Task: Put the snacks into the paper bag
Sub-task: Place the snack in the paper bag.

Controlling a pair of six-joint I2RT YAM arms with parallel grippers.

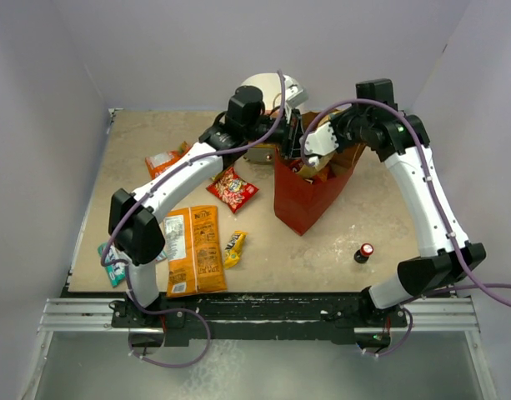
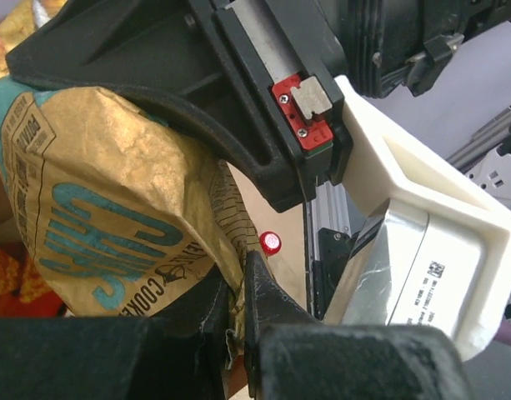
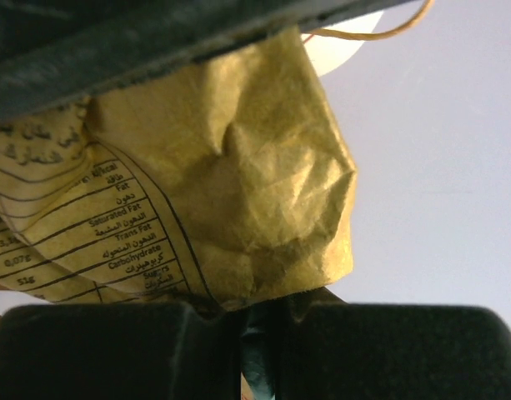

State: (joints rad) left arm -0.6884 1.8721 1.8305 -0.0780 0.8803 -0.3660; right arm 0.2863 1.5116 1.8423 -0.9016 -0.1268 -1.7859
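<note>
One tan chip bag (image 2: 105, 192) is what I have in hand, over the open top of the single paper bag (image 1: 305, 200), which stands upright right of the table's (image 1: 355, 218) middle, near the back. Both arms meet there. The left gripper (image 2: 237, 304) is pinched closed on the tan chip bag's crumpled lower edge, and the right gripper (image 3: 255, 321) is closed on another edge of it, the side with the nutrition table.

Five more packets lie flat to the left of the paper bag: a red packet (image 1: 232, 189) nearest it, a small orange packet (image 1: 163, 160) farther back, a big orange chip bag (image 1: 195, 248) with a yellow bar (image 1: 232, 248) just beside it, and a teal bag (image 1: 113, 262) at the left edge.

One small red-capped bottle (image 1: 365, 252) stands front right, and one round drawer unit (image 1: 263, 85) sits behind the arms.
</note>
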